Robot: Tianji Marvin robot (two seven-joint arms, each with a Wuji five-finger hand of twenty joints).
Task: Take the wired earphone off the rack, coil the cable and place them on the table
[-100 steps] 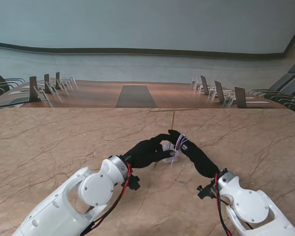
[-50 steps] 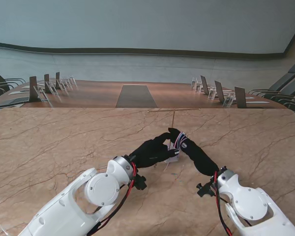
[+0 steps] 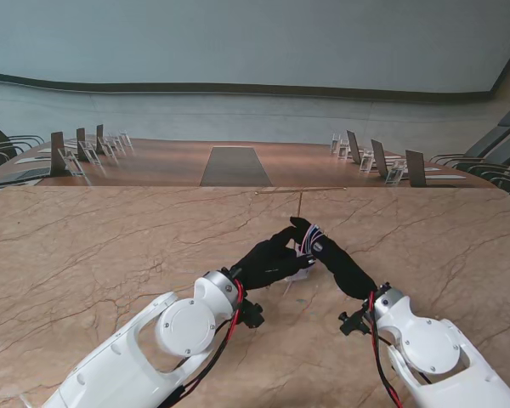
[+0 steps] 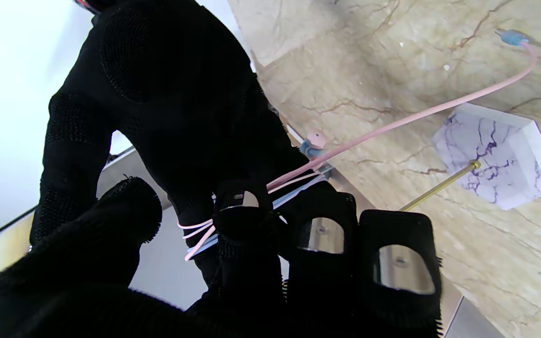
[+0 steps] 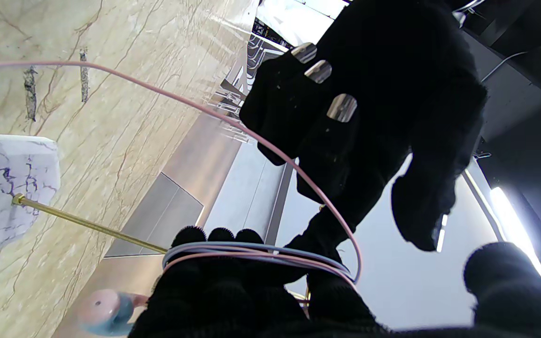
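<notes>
Marble table (image 3: 110,246), conference rm behind. Both hands are meeting over centre. R hand (image 3: 336,259) is carrying the cable (image 5: 256,251) wound round its fingers; L hand (image 3: 272,259), part closed, is beside the free strand (image 4: 392,124), not gripping it. Loose end, plug (image 4: 510,35) last, is trailing across table past rack (image 4: 496,155), away from L hand. Earbud (image 5: 104,312) is hanging beside R fingers.

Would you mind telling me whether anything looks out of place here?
Nothing looks damaged. The cable is looped around the right hand fingers, with one pink strand trailing loose to the plug lying on the table, not yet coiled.
</notes>
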